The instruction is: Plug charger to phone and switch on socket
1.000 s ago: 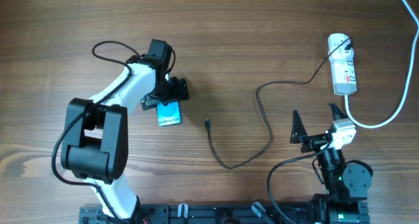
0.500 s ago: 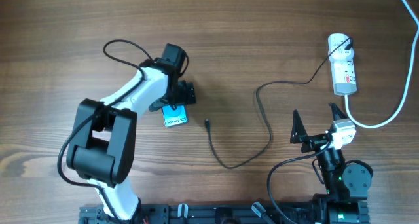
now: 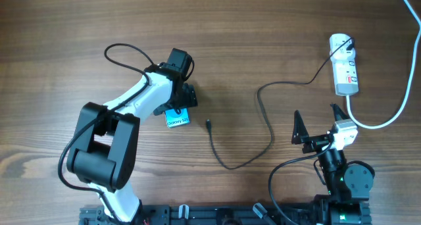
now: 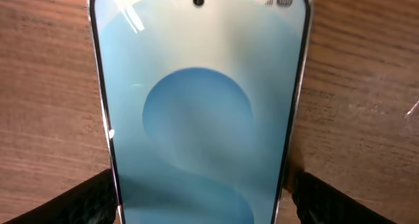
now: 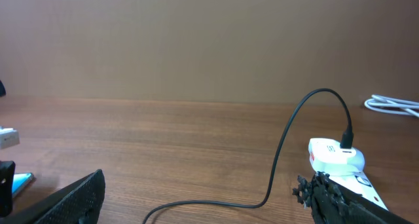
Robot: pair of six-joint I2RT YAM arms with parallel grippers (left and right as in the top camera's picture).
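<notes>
between the left hand's (image 4: 206, 201) fingers (image 4: 82, 199) lies the phone (image 4: 200, 99).

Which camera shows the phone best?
The left wrist view: the phone fills the picture, screen clear. Overhead shows it small, partly covered. The right wrist view catches only a blue sliver at its left edge.

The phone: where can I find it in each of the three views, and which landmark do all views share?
Overhead: the phone lies left of centre, screen up.
Left wrist: it fills the middle of the picture, seen from very close.
Right wrist: only a blue sliver at the lower left edge, probably the phone.
Shared landmark: the wooden table under it, visible in all three views.
</notes>
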